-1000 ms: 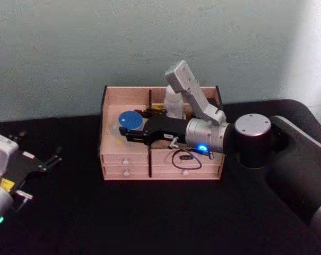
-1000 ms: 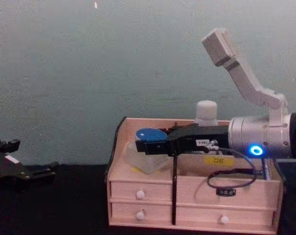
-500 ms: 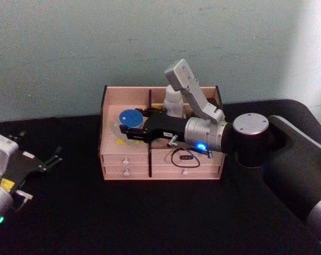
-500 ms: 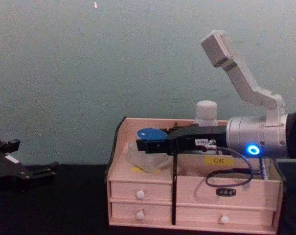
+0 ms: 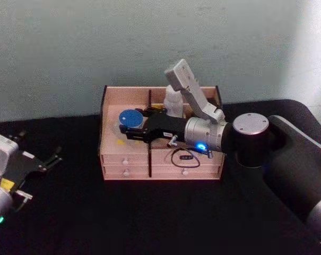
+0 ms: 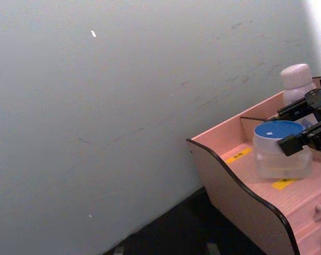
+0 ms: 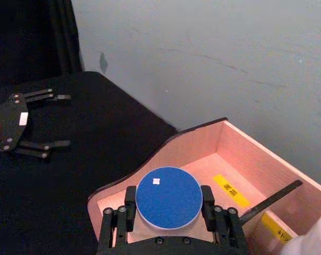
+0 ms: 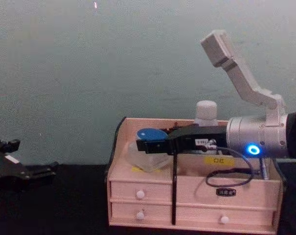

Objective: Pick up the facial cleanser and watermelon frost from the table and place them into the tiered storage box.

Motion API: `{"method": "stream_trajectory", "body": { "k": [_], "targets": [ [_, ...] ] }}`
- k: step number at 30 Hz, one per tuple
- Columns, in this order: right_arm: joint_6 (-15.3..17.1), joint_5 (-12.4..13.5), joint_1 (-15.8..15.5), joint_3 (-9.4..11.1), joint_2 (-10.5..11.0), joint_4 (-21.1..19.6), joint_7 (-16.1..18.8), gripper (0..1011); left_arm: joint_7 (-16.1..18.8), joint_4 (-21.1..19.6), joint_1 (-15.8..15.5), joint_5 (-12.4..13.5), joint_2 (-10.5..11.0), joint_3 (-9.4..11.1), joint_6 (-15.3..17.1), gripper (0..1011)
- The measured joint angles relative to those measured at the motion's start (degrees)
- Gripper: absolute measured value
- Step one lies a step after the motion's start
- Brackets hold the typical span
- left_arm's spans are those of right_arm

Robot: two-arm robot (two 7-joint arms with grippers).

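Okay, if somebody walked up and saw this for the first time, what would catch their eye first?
Probably the right claw reaching over the tiered storage box, its fingers either side of the blue-lidded watermelon frost in the left compartment. Next, the white facial cleanser standing at the back of the box, and the left claw parked open on the black table.

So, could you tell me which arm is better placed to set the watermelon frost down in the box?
The right. The right gripper is around the watermelon frost, over the tiered storage box's left compartment. The left gripper sits open on the table, well away.
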Motion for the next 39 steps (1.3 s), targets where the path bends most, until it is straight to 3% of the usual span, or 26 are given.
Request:
{"method": "stream_trajectory", "body": {
  "k": [5,8,12,22,30,39],
  "targets": [
    [0.00,0.04,-0.02,-0.02,0.01,-0.04,0.02,827,0.00,0.00,0.00,0.00,0.00,0.00,0.00,1001],
    [-0.01,0.05,-0.03,-0.03,0.03,-0.07,0.04,942,0.00,0.00,0.00,0.00,0.00,0.00,0.00,1001],
    [0.00,0.05,-0.05,-0.04,0.05,-0.08,0.06,1000,0.00,0.00,0.00,0.00,0.00,0.00,0.00,1001],
    [-0.23,-0.04,-0.48,0.22,0.28,-0.96,-0.28,1002,0.00,0.00,0.00,0.00,0.00,0.00,0.00,1001],
    [-1.05,-0.17,-4.03,1.62,3.06,-8.45,-0.98,1002,0.00,0.00,0.00,0.00,0.00,0.00,0.00,1001],
    [-0.97,2.95,-11.45,3.48,10.51,-21.70,1.83,1002,0.00,0.00,0.00,0.00,0.00,0.00,0.00,1001]
  ]
}}
